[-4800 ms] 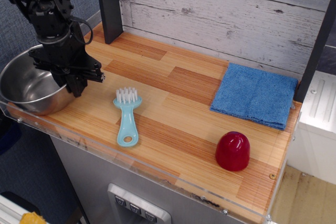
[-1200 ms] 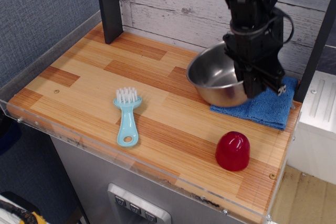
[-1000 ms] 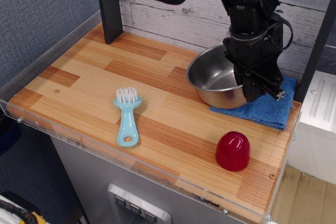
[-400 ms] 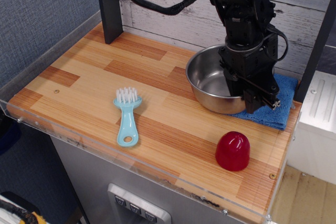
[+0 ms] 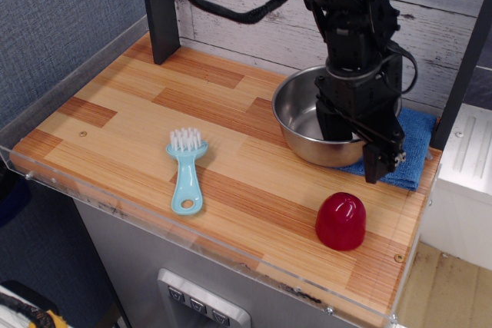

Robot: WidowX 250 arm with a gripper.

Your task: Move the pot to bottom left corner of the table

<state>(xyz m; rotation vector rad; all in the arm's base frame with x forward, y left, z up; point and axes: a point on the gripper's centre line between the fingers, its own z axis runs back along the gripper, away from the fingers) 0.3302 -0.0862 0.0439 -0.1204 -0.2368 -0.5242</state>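
Observation:
The shiny steel pot sits at the right back of the wood-plank table, its right side resting on a blue cloth. My black gripper hangs over the pot's right rim. Its jaws stand spread apart, one finger inside the bowl and the other outside it over the cloth, so the rim lies between them without being clamped. The arm hides the pot's right wall.
A light-blue brush lies in the middle front of the table. A small red dome stands at the front right. A dark post stands at the back left. A clear acrylic edge runs along the front.
The pot went from the table's left edge to the right back, was lowered onto the cloth's edge, and the jaws have spread off its rim.

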